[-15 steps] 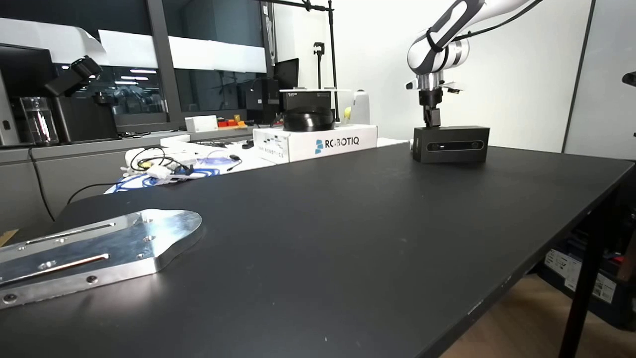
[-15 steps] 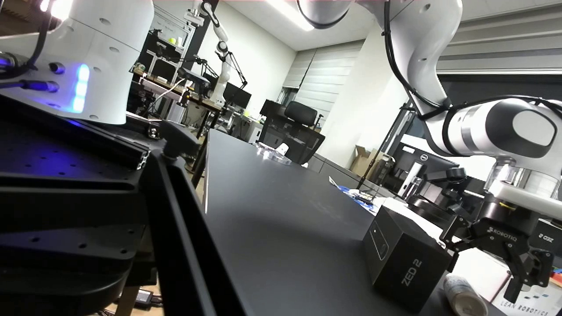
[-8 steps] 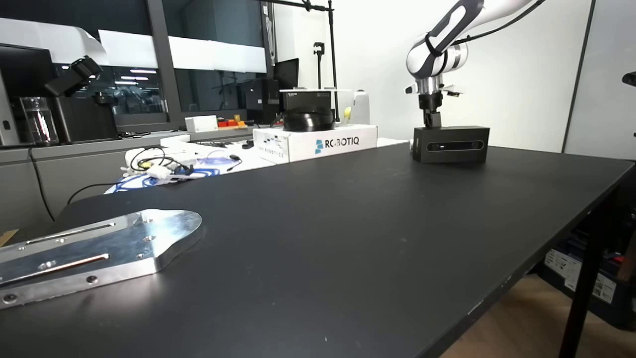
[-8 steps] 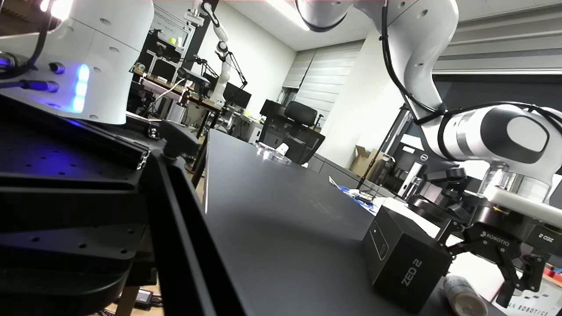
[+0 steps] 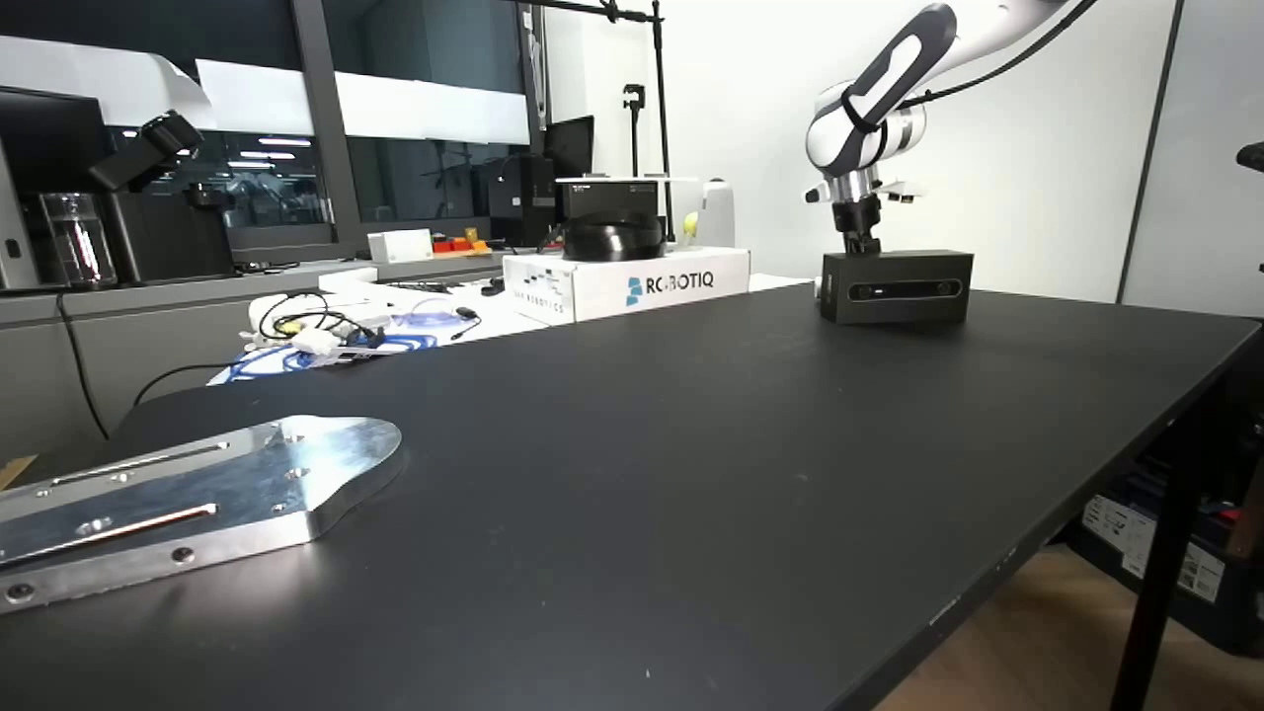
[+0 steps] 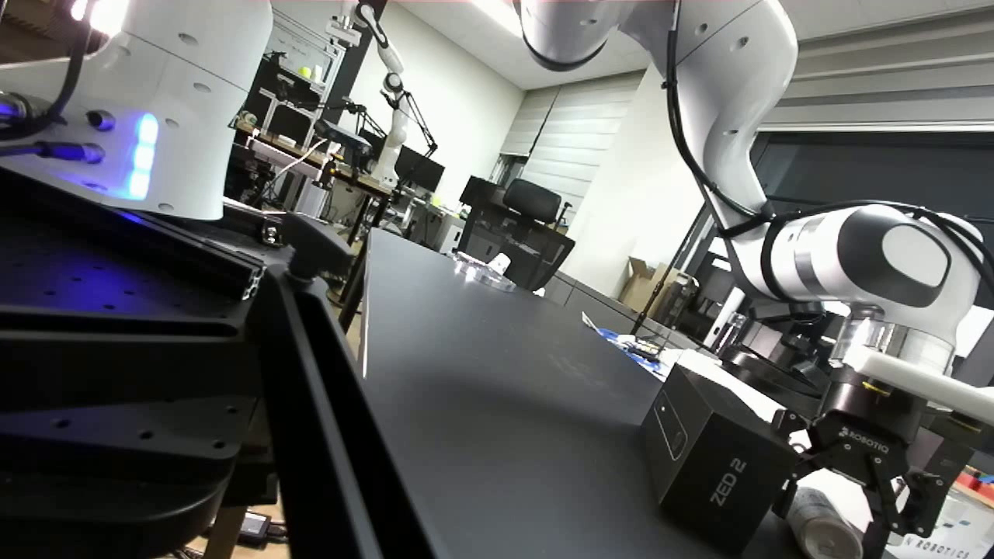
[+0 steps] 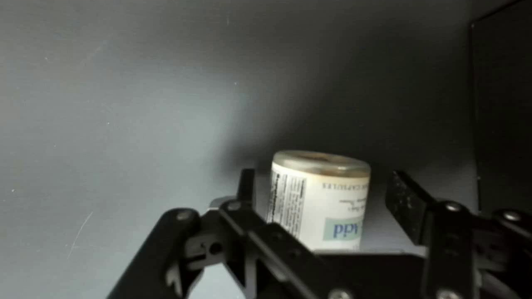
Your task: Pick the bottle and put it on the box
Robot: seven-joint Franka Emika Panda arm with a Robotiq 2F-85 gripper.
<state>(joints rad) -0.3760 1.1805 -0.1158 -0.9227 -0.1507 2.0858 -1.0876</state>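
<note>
The bottle (image 7: pixel 320 207) is a small container with a white printed label. It lies on its side on the black table, right behind the box in an exterior view (image 6: pixel 823 520). The box (image 5: pixel 897 286) is low and black with a lighter strip on its front. It also shows in an exterior view (image 6: pixel 726 466), and its dark side is at the right edge of the wrist view (image 7: pixel 505 124). My gripper (image 7: pixel 322 189) is open, its fingers on either side of the bottle with gaps visible. In an exterior view the gripper (image 6: pixel 831 516) is low beside the box; its fingertips (image 5: pixel 861 245) are partly hidden behind it.
A shiny metal plate (image 5: pixel 217 484) lies at the near left of the table (image 5: pixel 642 474). A white printed carton (image 5: pixel 657 284) with black items on top stands beyond the table edge. Cables (image 5: pixel 316 336) lie near it. The box stands close to one finger.
My gripper has moved down and toward the box, and its fingers are now around the bottle. It has begun to close. The bottle and the box have not visibly moved.
</note>
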